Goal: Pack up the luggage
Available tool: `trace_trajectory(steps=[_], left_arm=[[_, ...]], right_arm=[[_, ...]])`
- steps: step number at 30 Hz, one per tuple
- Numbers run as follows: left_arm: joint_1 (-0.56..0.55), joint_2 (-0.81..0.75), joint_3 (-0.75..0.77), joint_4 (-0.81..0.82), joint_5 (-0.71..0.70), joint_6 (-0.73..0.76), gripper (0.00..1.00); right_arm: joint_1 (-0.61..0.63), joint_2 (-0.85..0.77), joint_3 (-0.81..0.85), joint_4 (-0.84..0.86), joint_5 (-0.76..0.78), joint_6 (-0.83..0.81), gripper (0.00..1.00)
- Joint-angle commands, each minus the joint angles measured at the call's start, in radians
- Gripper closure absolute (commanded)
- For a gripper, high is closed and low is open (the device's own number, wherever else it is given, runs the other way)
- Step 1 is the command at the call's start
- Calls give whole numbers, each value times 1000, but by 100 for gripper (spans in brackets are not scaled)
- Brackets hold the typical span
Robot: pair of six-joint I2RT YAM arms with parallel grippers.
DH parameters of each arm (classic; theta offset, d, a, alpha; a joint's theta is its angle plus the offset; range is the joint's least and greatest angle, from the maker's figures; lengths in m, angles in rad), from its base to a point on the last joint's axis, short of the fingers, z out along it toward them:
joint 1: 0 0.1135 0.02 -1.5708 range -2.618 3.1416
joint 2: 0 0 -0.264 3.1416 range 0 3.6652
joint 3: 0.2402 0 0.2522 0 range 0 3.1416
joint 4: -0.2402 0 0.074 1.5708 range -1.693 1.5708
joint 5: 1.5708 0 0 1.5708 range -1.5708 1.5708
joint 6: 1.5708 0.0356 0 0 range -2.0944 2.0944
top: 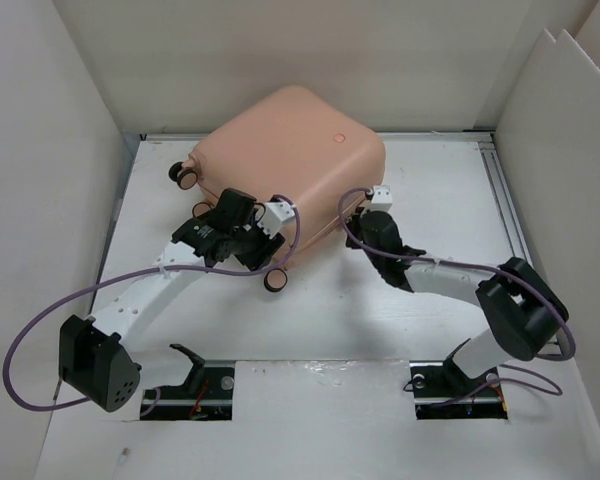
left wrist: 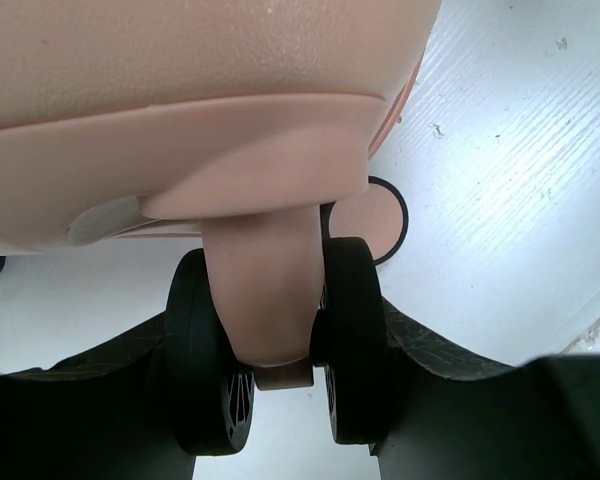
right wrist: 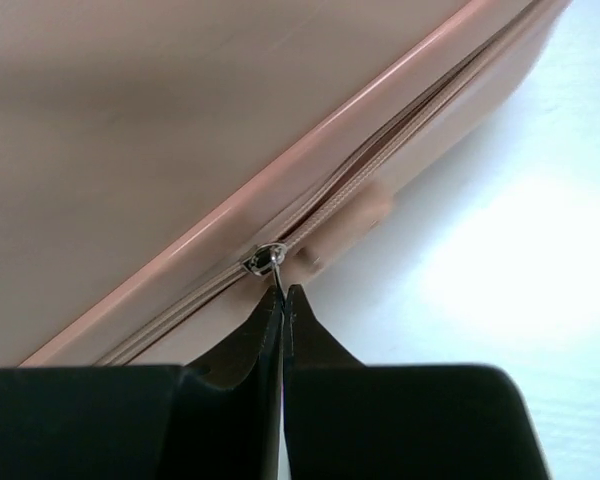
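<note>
The luggage (top: 290, 140), a peach-pink hard-shell suitcase, lies closed and flat at the back middle of the table. My left gripper (top: 232, 205) is at its near-left corner. In the left wrist view that gripper (left wrist: 280, 400) has its black fingers (left wrist: 90, 400) pressed on both sides of a peach-pink handle of the suitcase. My right gripper (top: 358, 208) is at the suitcase's near-right edge. Seen from the right wrist, its jaws (right wrist: 283, 292) are shut on the small metal zipper pull (right wrist: 270, 258) of the zip line (right wrist: 380, 160).
White walls (top: 40, 150) enclose the table on the left, back and right. Suitcase wheels stick out at the left (top: 183, 175) and near side (top: 275, 280). Purple cables (top: 40, 330) loop off both arms. Two cut-outs (top: 195, 385) hold the arm bases.
</note>
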Motion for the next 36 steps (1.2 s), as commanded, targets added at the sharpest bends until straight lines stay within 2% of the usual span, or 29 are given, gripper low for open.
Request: trace_trajectory(steps=[1, 8, 15, 16, 17, 19, 23, 24, 28, 29, 32, 33, 34, 36], left_arm=[[3, -97, -8, -183, 0, 85, 100], [12, -223, -78, -280, -19, 145, 100], [25, -241, -115, -289, 13, 147, 100], [25, -241, -115, -289, 14, 147, 100], [25, -241, -115, -300, 4, 147, 100], [25, -250, -124, -309, -8, 171, 100], [25, -270, -135, -320, -17, 181, 100], [25, -270, -135, -320, -17, 181, 100], [25, -279, -135, -320, 3, 181, 100], [25, -279, -126, -297, 3, 168, 97], [60, -279, -31, -288, 75, 133, 48], [80, -279, 13, -288, 119, 133, 35], [104, -279, 62, -288, 221, 119, 21], [184, -249, 217, -270, 300, 87, 12]], right_arm=[[-162, 17, 45, 44, 83, -110, 100], [-384, 94, 165, 54, -34, -183, 100], [-512, 195, 335, 54, -153, -265, 100], [-526, 229, 381, 54, -196, -324, 100], [-536, 250, 409, 66, -303, -363, 100], [-552, 325, 507, 66, -414, -451, 100], [-625, 457, 649, 78, -714, -518, 100], [-641, 487, 680, 89, -885, -518, 100], [-662, 600, 815, 88, -1231, -529, 100], [-650, 609, 828, 78, -1261, -529, 100], [-598, 610, 796, 69, -1266, -562, 100], [-586, 597, 764, 69, -1256, -587, 100], [-573, 597, 753, 69, -1256, -587, 100], [-551, 609, 744, 69, -1256, -587, 100]])
